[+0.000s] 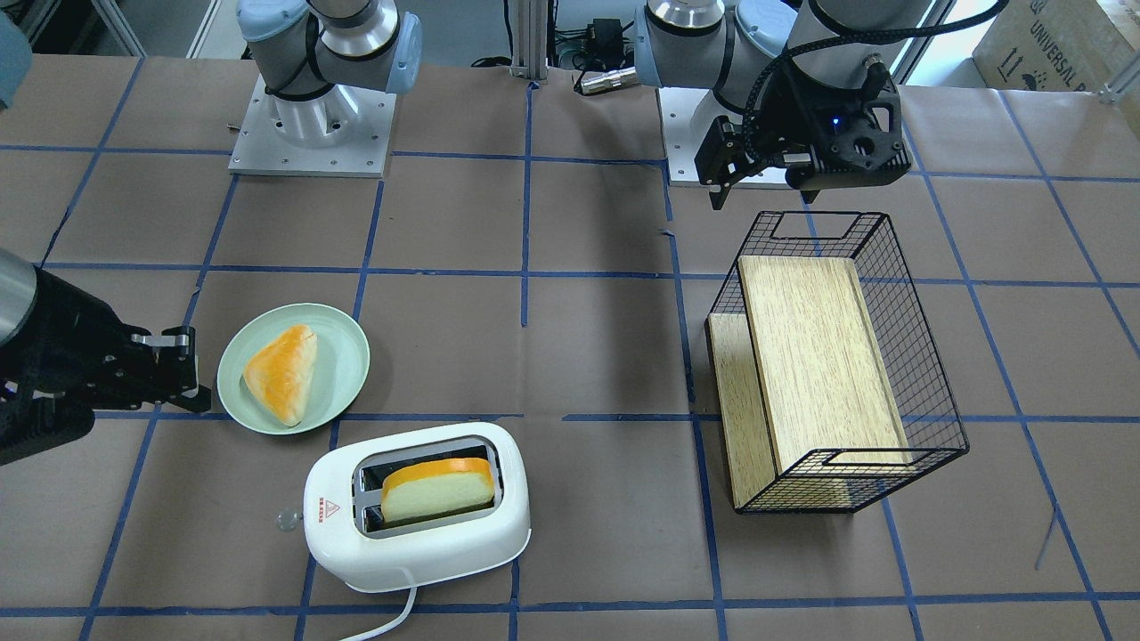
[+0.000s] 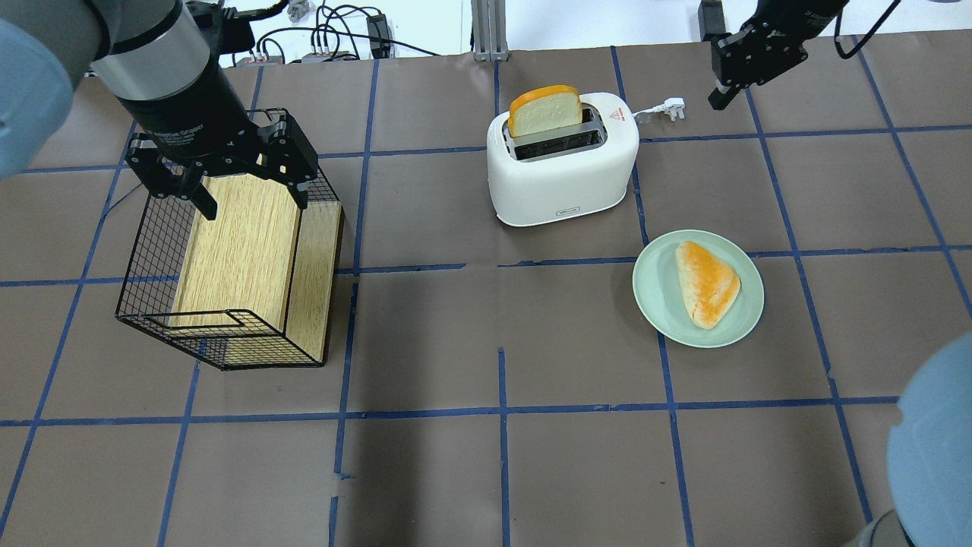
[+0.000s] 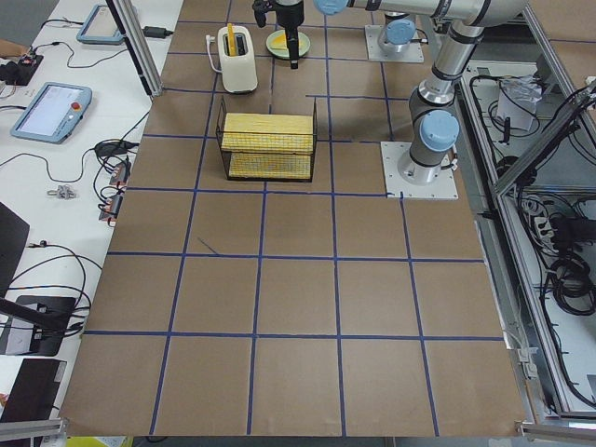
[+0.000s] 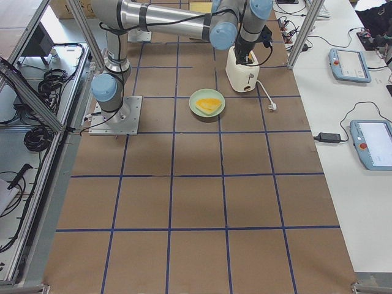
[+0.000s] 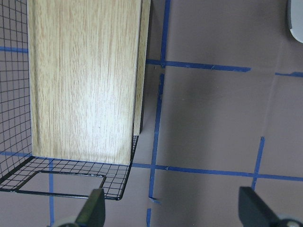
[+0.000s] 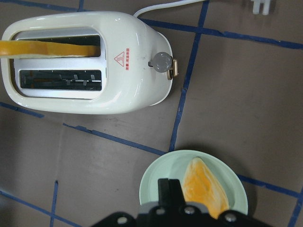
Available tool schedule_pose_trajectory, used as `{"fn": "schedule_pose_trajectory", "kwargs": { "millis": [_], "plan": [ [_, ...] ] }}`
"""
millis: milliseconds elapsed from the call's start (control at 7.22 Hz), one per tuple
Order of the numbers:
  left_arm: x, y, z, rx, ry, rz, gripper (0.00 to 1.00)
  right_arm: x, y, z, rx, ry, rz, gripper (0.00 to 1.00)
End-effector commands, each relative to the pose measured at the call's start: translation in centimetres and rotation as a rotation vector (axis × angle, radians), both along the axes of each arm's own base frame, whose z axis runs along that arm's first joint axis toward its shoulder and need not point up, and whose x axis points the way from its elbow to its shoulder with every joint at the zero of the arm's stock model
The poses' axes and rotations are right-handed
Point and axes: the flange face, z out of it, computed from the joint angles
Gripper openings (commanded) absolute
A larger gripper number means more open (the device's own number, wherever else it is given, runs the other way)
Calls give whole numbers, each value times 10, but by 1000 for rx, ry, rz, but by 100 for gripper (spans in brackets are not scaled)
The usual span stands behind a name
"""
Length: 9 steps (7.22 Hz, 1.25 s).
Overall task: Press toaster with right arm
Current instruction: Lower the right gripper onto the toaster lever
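The white two-slot toaster (image 1: pixel 419 525) stands near the operators' edge of the table, with a slice of bread (image 1: pixel 438 488) upright in one slot. It also shows in the overhead view (image 2: pixel 562 167) and the right wrist view (image 6: pixel 85 66). Its clear side knob (image 6: pixel 163 63) sticks out from the end by the red triangle sticker. My right gripper (image 1: pixel 174 369) is shut and empty. It hangs above the table beside the plate, apart from the toaster, and shows in the overhead view (image 2: pixel 721 91). My left gripper (image 2: pixel 250 196) is open and empty above the wire basket.
A pale green plate (image 1: pixel 347 356) with a triangular piece of bread (image 1: pixel 283 372) lies beside the toaster. A black wire basket (image 1: pixel 926 356) holding a wooden board lies tilted on the robot's left side. The toaster's white cord ends in a plug (image 2: pixel 674 106).
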Motion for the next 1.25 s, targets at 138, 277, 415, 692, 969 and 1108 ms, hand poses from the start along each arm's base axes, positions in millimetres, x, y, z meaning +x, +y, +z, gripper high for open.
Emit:
{"fn": "schedule_pose_trajectory", "kwargs": {
  "millis": [138,277,415,692,969,1108],
  "plan": [
    [0,0,1,-2,0,0,100,4,-57,-52,19,-96,-6,3],
    [0,0,0,0,0,0,100,4,-69,-77,44,-121,-9,3],
    [1,0,0,1,0,2,100,5,-76,-84,36,-119,-6,3],
    [1,0,0,0,0,2,100,10,-81,-98,55,-157,-16,3],
    [0,0,0,0,0,0,100,11,-82,-106,67,-161,-15,3],
    [0,0,0,0,0,0,100,11,-83,-114,77,-162,-16,3]
  ]
}}
